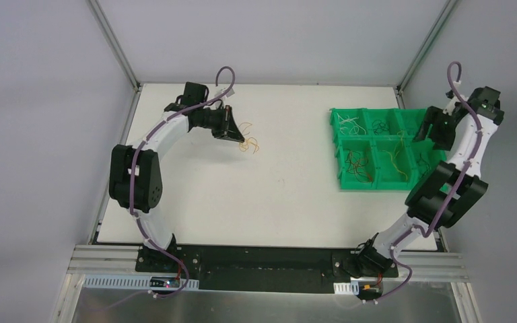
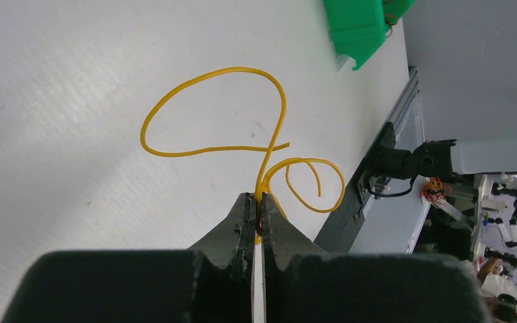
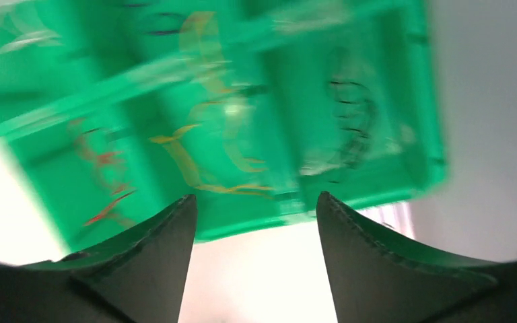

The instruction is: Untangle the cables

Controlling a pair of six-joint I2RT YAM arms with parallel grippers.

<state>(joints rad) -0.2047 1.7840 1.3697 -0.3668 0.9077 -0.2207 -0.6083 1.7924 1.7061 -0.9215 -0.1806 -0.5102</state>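
Pinching the yellow wire [image 2: 272,145] shut-tight, the left hand [image 2: 258,210] has its loops sprawling ahead of its tips toward the desk's right edge, just left of the middle of the desk. The right hand [image 3: 256,208] gapes empty over the green bin [image 1: 370,183] at the far-right corner, well apart from that wire.

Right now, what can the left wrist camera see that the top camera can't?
Only the left wrist view shows, up close, the left tool shut tight on the yellow cable, which curls into two clear loops. Only the top view shows both arms, the whole green bin with little wires in its compartments, and the right tool above it. Both show the yellow cable, the white table and at least a corner of the bin.
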